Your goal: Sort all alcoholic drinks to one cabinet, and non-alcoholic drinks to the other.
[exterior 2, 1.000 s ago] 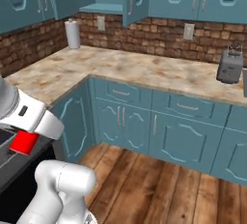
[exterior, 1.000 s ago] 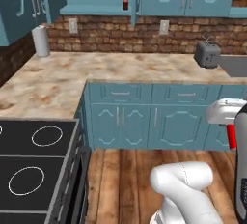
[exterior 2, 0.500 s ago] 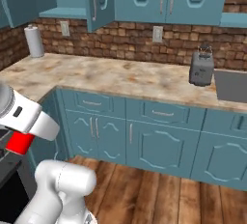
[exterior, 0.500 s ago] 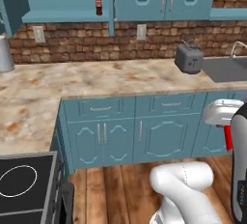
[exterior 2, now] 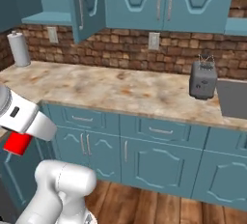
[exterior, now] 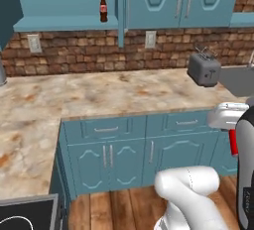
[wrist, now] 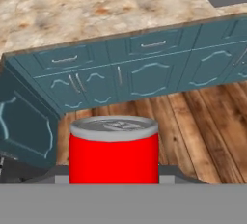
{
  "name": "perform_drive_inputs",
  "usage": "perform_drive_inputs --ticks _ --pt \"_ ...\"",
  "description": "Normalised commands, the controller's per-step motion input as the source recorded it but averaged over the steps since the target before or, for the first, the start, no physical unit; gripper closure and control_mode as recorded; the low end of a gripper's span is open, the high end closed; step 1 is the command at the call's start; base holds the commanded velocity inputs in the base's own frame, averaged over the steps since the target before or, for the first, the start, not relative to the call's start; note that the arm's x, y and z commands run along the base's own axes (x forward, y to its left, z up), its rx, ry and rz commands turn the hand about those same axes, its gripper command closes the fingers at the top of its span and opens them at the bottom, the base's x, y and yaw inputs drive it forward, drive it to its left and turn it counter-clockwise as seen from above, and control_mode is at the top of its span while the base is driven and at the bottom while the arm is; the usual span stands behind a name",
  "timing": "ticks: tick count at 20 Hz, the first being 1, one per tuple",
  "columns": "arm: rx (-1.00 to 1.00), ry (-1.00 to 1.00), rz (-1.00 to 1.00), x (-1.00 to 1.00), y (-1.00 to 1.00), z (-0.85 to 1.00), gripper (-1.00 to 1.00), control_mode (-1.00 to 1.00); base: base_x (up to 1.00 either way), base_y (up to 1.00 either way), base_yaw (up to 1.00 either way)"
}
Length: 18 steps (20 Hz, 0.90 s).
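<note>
The open wall cabinet [exterior: 69, 6] is showing a dark brown cola bottle [exterior: 103, 9] standing on its shelf, above the marbled counter [exterior 2: 111, 90] with its toaster [exterior 2: 202, 79]. The gripper [wrist: 114, 177] is carrying the red can [wrist: 114, 149] upright, clenched between its fingers, low beside the base and well short of the cabinet. As I judge it, the can could be knocking the cola bottle or catching the open door [exterior 2: 88, 6] while rising to the shelf.

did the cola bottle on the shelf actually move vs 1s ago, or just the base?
No. The cola bottle stands at the same spot on the open shelf beside the cabinet door; the whole view shifted, so the base moved.
</note>
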Motion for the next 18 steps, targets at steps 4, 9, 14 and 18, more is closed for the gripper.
perform_drive_inputs --ticks 4,9,14,18 --pt "0.00 0.00 0.00 0.00 0.00 0.00 1.00 1.00 0.72 0.27 0.00" --pt "0.00 0.00 0.00 0.00 0.00 0.00 1.00 1.00 0.62 0.23 0.00" --pt "0.00 0.00 0.00 0.00 0.00 0.00 1.00 1.00 0.47 0.30 0.00" --pt "0.00 0.00 0.00 0.00 0.00 0.00 1.00 1.00 0.28 0.43 0.08"
